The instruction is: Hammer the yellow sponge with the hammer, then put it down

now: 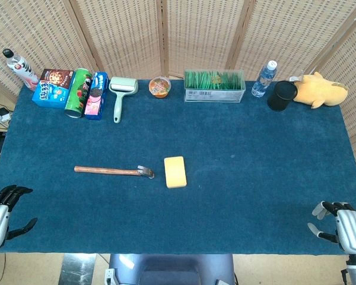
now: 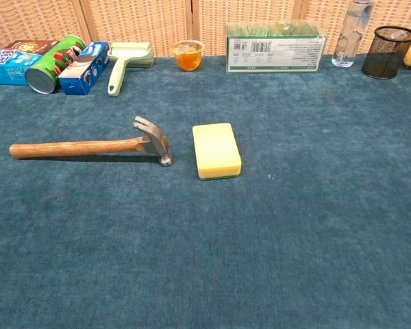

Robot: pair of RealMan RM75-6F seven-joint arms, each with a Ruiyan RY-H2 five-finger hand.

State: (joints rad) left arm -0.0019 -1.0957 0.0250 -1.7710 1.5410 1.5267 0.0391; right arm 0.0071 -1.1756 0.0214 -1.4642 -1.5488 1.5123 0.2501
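Observation:
A yellow sponge (image 1: 175, 171) (image 2: 216, 150) lies flat near the middle of the blue table. Just to its left lies the hammer (image 1: 114, 171) (image 2: 89, 145), wooden handle pointing left, metal head close to the sponge but apart from it. My left hand (image 1: 1, 217) hangs at the table's front left corner, empty with fingers apart, far from the hammer. My right hand (image 1: 343, 225) sits at the front right corner, also empty with fingers spread. The chest view shows neither hand.
Along the back edge stand a bottle (image 1: 21, 68), snack boxes (image 1: 52, 86), a green can (image 1: 78, 92), a lint roller (image 1: 121, 94), a small cup (image 1: 159, 86), a green box (image 1: 214, 86), a water bottle (image 1: 263, 79), a black mesh cup (image 1: 281, 95) and a yellow plush toy (image 1: 319, 89).

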